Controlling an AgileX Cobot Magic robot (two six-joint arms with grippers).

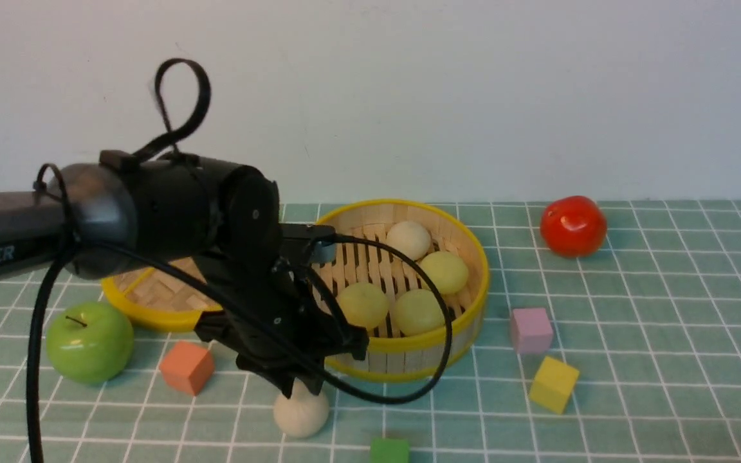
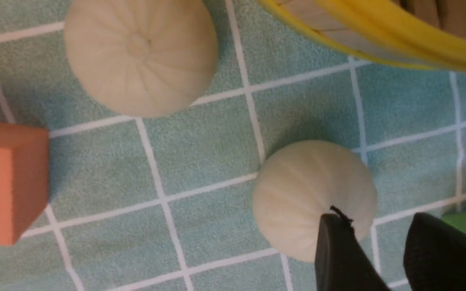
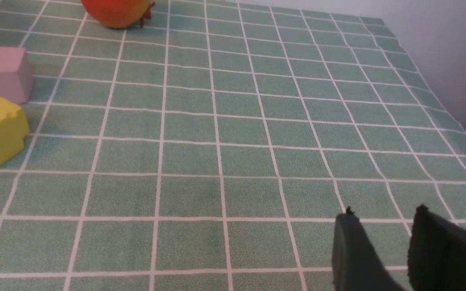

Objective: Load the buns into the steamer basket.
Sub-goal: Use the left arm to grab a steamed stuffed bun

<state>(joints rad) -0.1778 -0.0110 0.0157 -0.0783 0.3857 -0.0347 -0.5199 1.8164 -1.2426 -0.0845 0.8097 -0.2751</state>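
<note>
The steamer basket [image 1: 477, 302] stands mid-table and holds several buns: one off-white [image 1: 408, 239] and three yellow-green [image 1: 444, 271] [image 1: 363, 304] [image 1: 417, 312]. In front of it an off-white bun [image 1: 301, 413] lies on the cloth, right under my left gripper [image 1: 300, 386]. The left wrist view shows that bun [image 2: 306, 194] beside the open left gripper [image 2: 374, 218], one finger [image 2: 338, 254] crossing its edge and nothing between the jaws. A second off-white bun [image 2: 140, 56] lies further off, near the basket's rim [image 2: 378, 36]. My right gripper [image 3: 382, 212] hangs open over bare cloth.
The woven lid [image 1: 145, 299] lies left of the basket behind my left arm. Also on the cloth: a green apple [image 1: 89, 343], an orange cube [image 1: 186, 366], a green cube [image 1: 389, 451], a pink cube [image 1: 530, 330], a yellow cube [image 1: 553, 384] and a red pomegranate [image 1: 573, 225].
</note>
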